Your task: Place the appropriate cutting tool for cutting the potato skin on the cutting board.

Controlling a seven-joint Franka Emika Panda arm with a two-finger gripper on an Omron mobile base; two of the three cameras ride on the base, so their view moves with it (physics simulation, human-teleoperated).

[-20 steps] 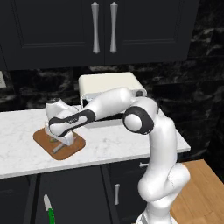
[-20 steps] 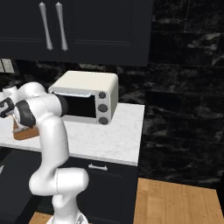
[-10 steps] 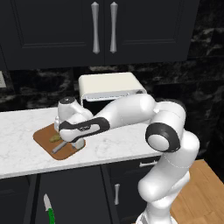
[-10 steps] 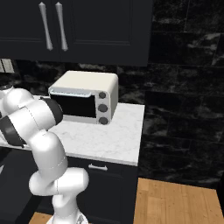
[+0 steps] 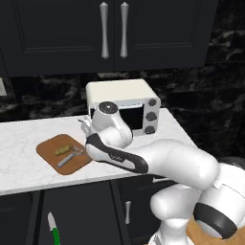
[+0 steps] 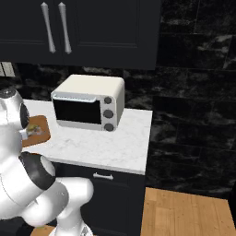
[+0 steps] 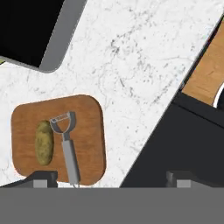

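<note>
Marble counter (image 7: 144, 65) holds cutting board (image 7: 89, 131) bearing peeler (image 7: 66, 144) beside potato (image 7: 44, 142); gripper (image 7: 111, 178) spread apart.

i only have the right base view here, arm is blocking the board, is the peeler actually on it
Observer: Yes. In the hand view the peeler lies flat on the cutting board, its handle end reaching the board's edge.
Operator: where's the potato then
Observer: On the same board, the potato lies beside the peeler's head, roughly parallel to the handle.
Operator: is the pincer holding anything
Observer: No. The pincer is open, with nothing between its tips, up above the board and counter.
Operator: and the knife
Observer: In the left base view, a green-handled knife shows low in front of the dark cabinets, off the counter.
</note>
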